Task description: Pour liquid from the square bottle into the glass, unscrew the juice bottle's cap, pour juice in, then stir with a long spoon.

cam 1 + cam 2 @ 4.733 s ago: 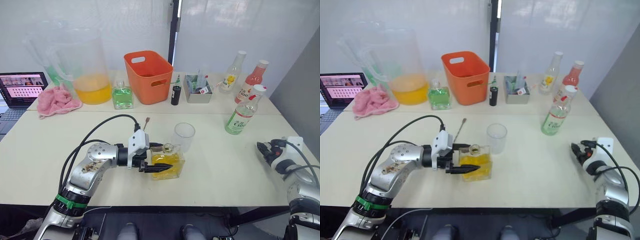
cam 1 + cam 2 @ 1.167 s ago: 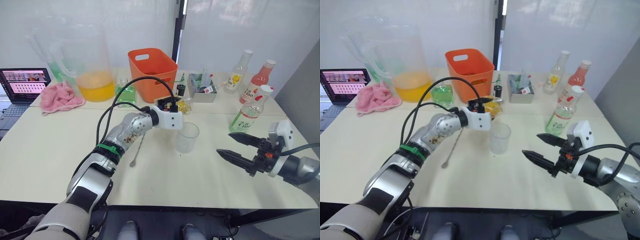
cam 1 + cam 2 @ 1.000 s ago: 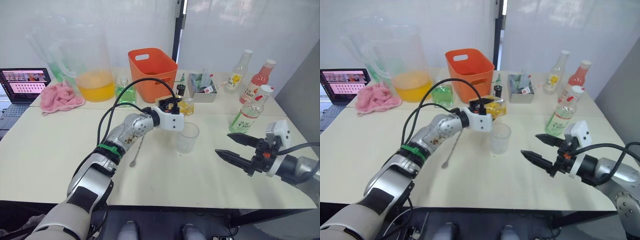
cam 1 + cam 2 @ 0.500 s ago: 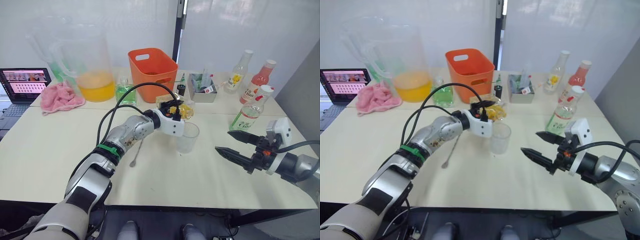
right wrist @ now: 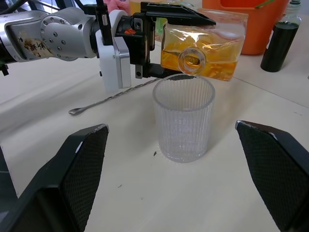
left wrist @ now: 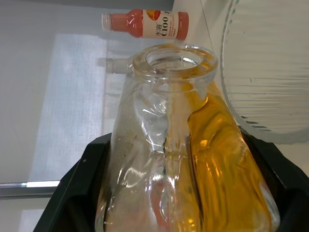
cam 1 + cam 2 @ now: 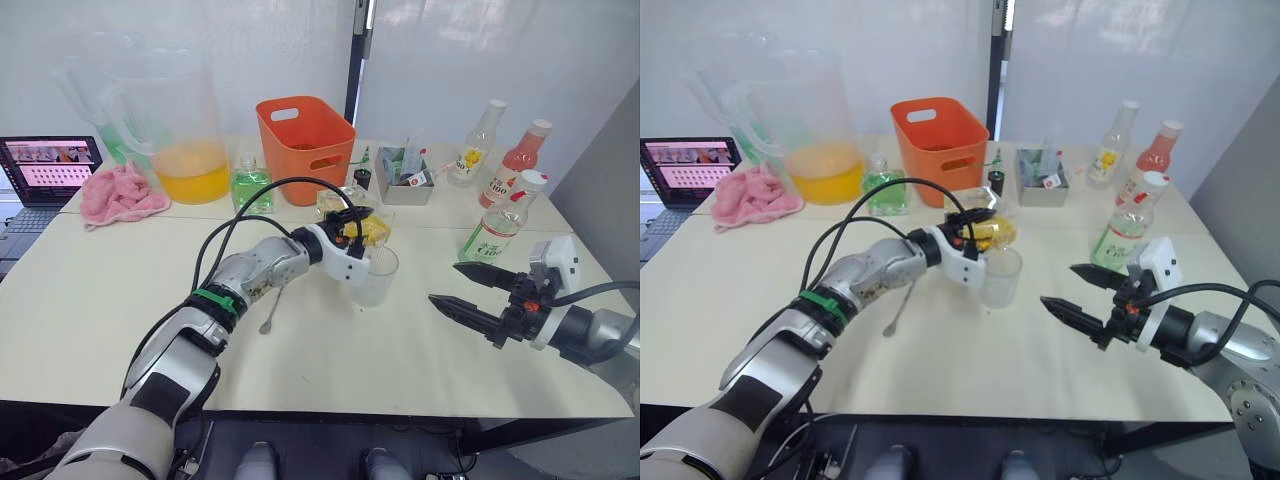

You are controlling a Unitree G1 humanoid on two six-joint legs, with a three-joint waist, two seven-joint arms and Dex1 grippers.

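While tipped over glass [image 5: 183,118]: bottle [image 5: 203,50].

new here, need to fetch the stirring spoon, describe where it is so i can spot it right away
Start at the orange basket at the back of the table, then come forward to the ribbed glass mid-table. The spoon lies flat on the tabletop beside the glass, under the left arm. It is the lone thin, long-handled metal piece among bottles and jugs.

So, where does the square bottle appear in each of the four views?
Left eye view: square bottle, tipped in the left gripper, above the glass.
Right eye view: same place.
Left wrist view: central, neck toward the camera.
Right wrist view: just behind the glass.
Shared landmark: the glass.
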